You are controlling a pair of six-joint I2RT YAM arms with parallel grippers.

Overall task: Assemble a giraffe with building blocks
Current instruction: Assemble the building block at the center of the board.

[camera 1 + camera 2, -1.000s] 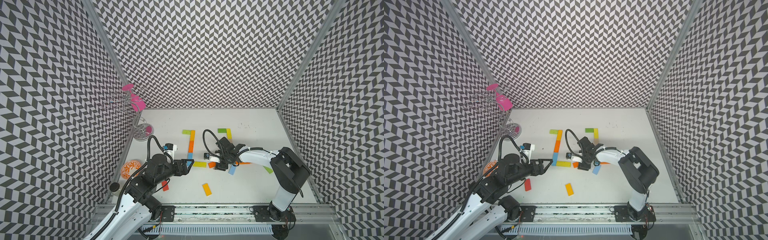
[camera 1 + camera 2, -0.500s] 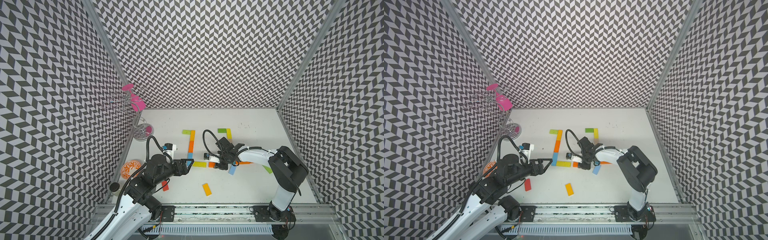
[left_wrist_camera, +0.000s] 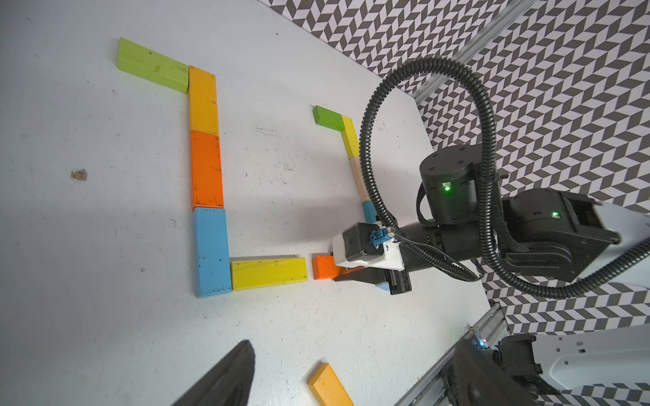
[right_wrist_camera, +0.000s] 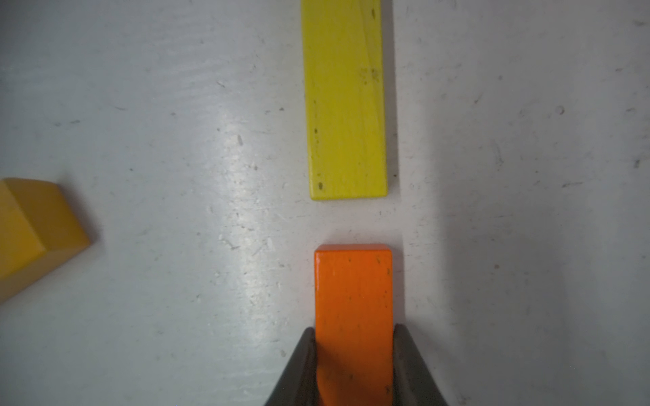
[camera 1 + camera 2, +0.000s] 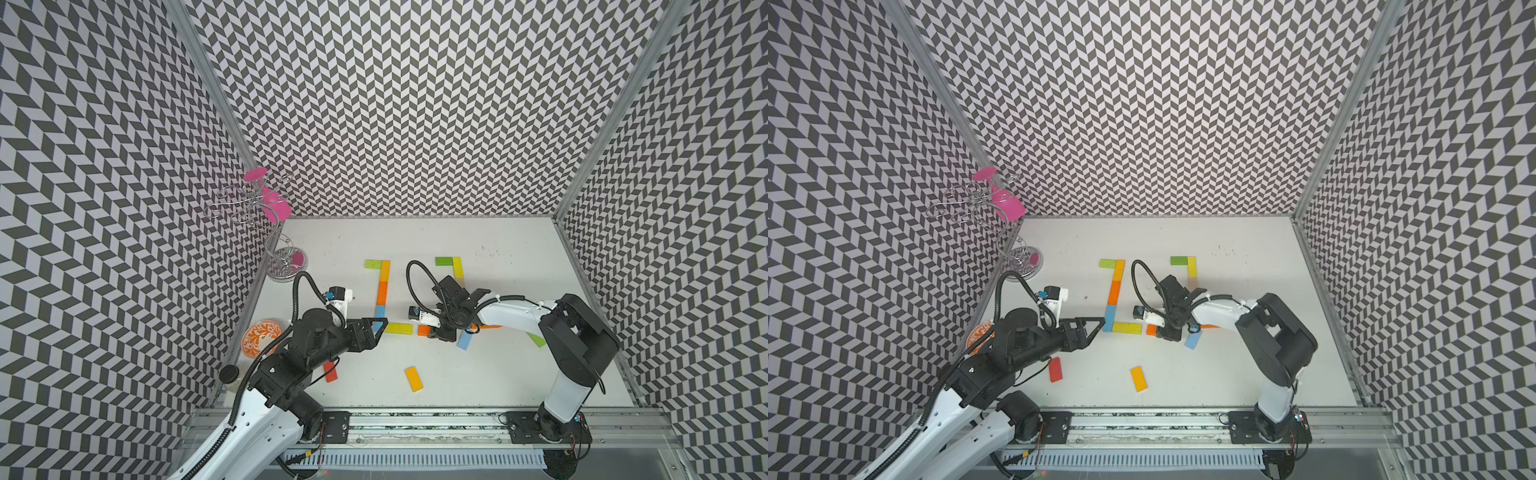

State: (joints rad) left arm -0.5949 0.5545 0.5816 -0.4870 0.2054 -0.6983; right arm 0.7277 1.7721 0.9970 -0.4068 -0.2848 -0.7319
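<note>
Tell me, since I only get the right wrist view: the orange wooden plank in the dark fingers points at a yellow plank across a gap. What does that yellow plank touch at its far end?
Observer: The flat yellow wooden plank butts against a flat blue wooden plank, the end piece of a straight line of planks.
Operator: Where is the left gripper?
Observer: The left gripper is open and empty, near that blue plank.
</note>
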